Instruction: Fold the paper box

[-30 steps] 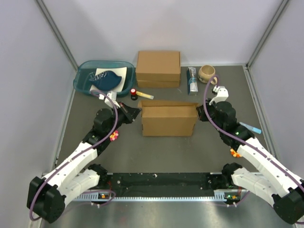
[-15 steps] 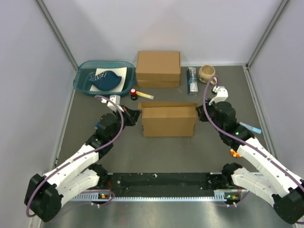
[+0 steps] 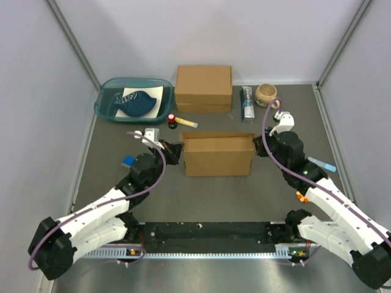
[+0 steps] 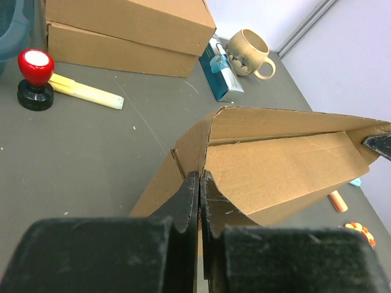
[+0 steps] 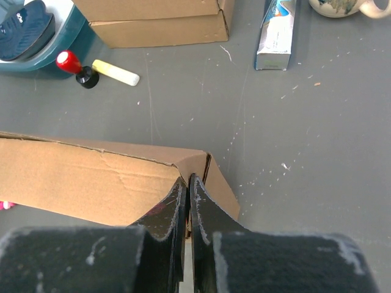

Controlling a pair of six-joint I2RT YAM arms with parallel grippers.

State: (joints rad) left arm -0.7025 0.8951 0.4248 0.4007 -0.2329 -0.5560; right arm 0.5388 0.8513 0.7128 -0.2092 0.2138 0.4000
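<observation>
1. The paper box (image 3: 218,155) is plain matt brown cardboard, faintly creased ahead of the right gripper (image 5: 187,180).
2. Both it and the left gripper (image 4: 199,178) have matt black, plastic-looking fingers, scuffed pale.
3. The table (image 3: 201,201) beneath is matt grey, scratched, speckled.
4. Beyond the left gripper, the mug (image 4: 250,52) looks glazed; the stamp (image 4: 35,76) has a glossy red cap.

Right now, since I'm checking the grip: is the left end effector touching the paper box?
Touching. The left wrist view shows the left end effector shut on a corner edge of the paper box, no gap visible.
</observation>
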